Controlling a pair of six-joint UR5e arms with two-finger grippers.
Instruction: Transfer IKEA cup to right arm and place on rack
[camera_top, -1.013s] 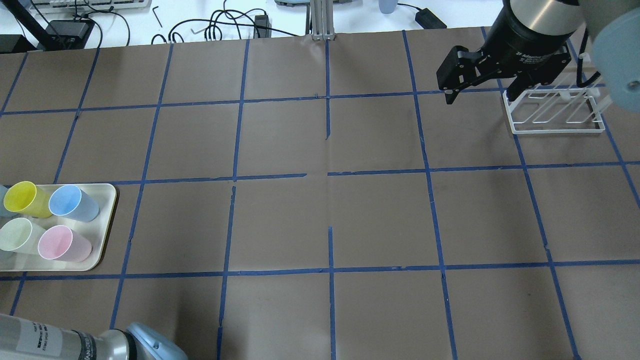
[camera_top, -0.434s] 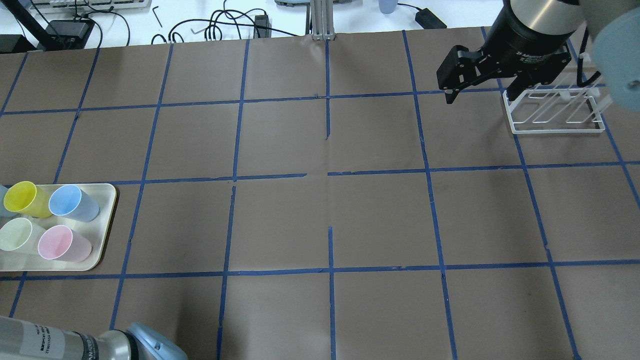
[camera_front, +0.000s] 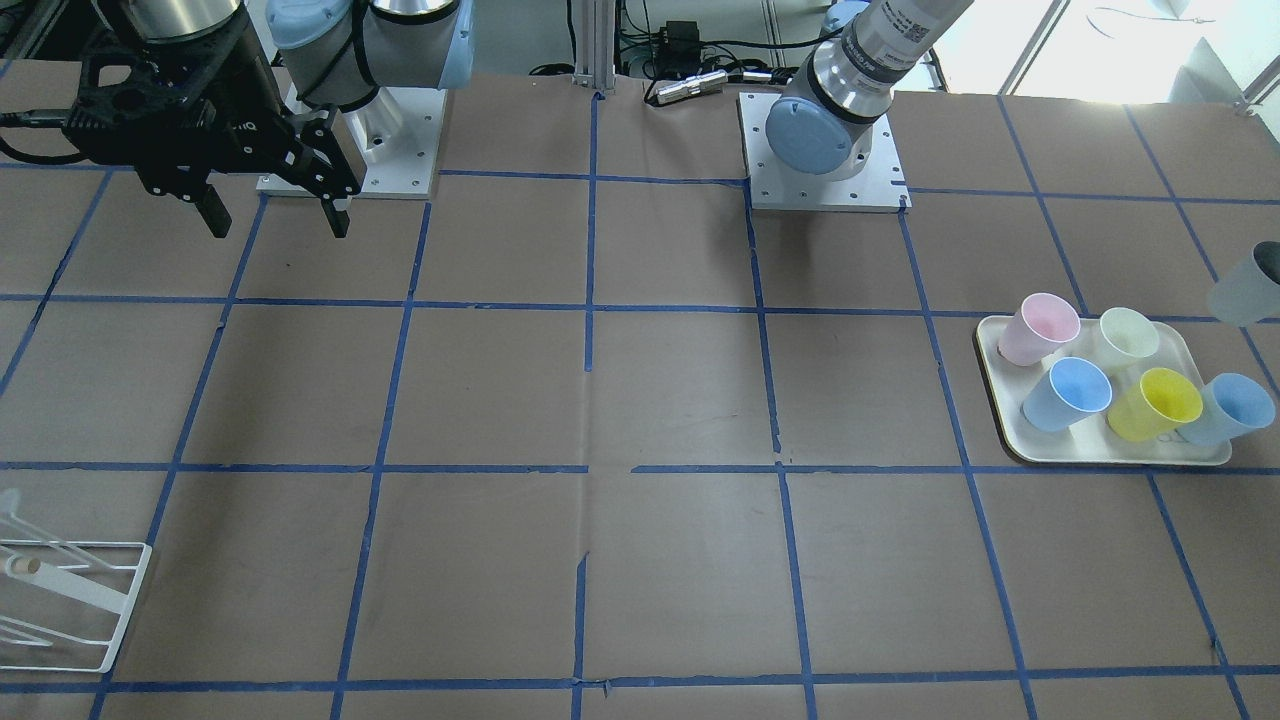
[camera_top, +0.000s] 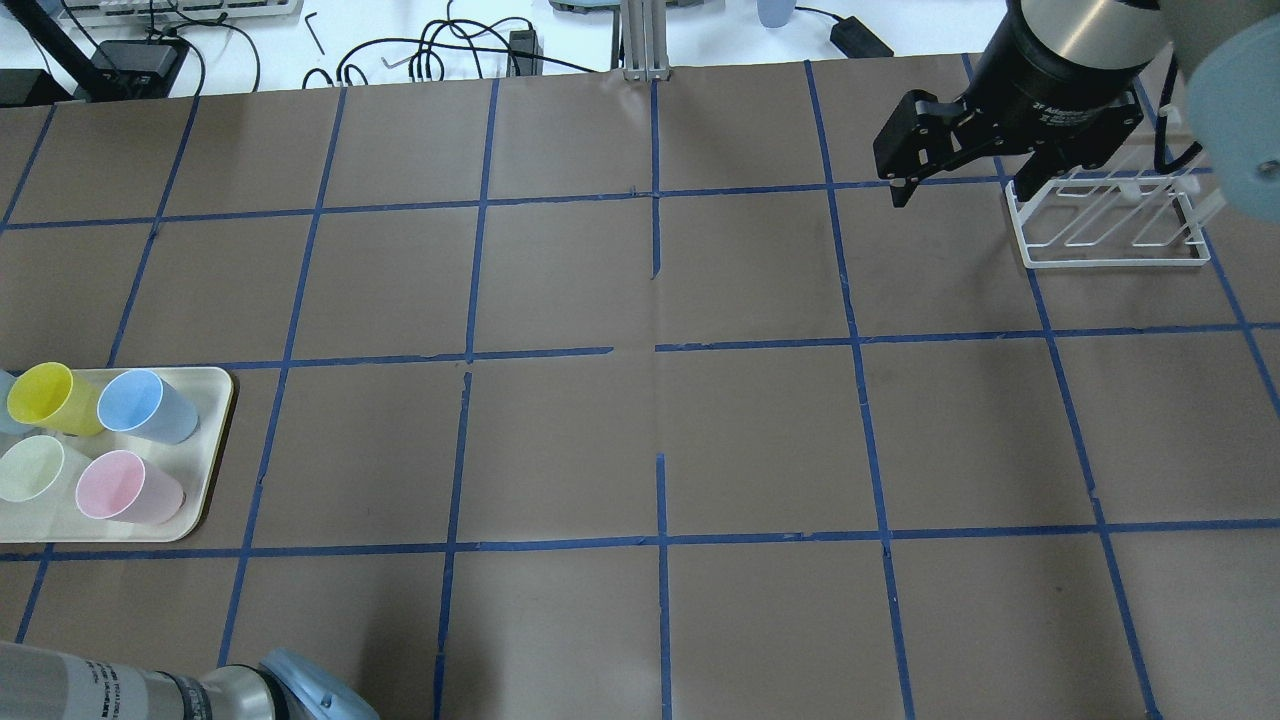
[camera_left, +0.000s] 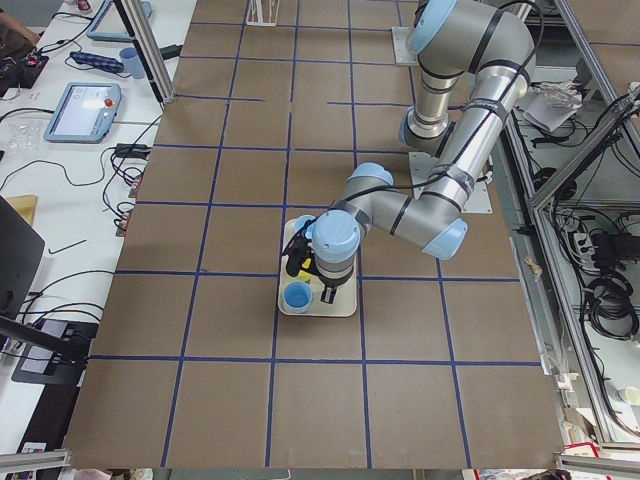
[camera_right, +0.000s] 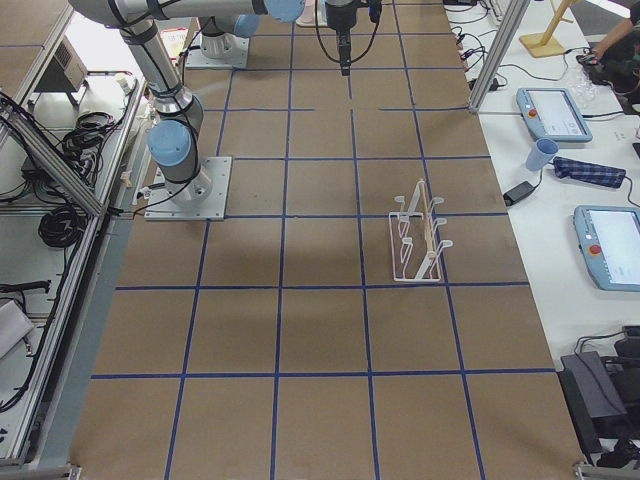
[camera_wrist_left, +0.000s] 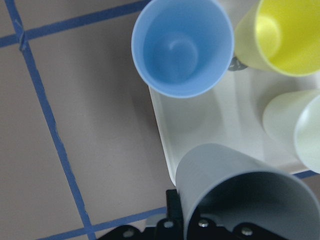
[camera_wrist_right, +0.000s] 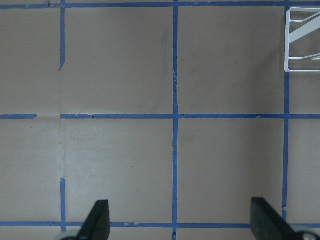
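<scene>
The light-grey IKEA cup (camera_wrist_left: 240, 190) fills the bottom of the left wrist view, lying tilted in my left gripper (camera_left: 318, 275) high above the tray's corner. It also shows at the right edge of the front-facing view (camera_front: 1245, 285), off the table. The fingers are hidden behind the cup. My right gripper (camera_top: 960, 185) is open and empty, hovering just left of the white wire rack (camera_top: 1105, 225). Its fingertips (camera_wrist_right: 100, 220) stand wide apart over bare paper. The rack also shows in the front-facing view (camera_front: 60, 600).
A cream tray (camera_top: 215, 440) at the table's left edge holds a yellow cup (camera_top: 40, 395), a light blue cup (camera_top: 135, 400), a pale green cup (camera_top: 30, 465) and a pink cup (camera_top: 115, 485). Another light blue cup (camera_front: 1235, 405) stands at the tray's far end. Brown paper with blue tape lines covers the table.
The left arm's visible part at the bottom left has sunk slightly toward the frame edge. The right gripper has not moved. The cups on the tray have not moved.
</scene>
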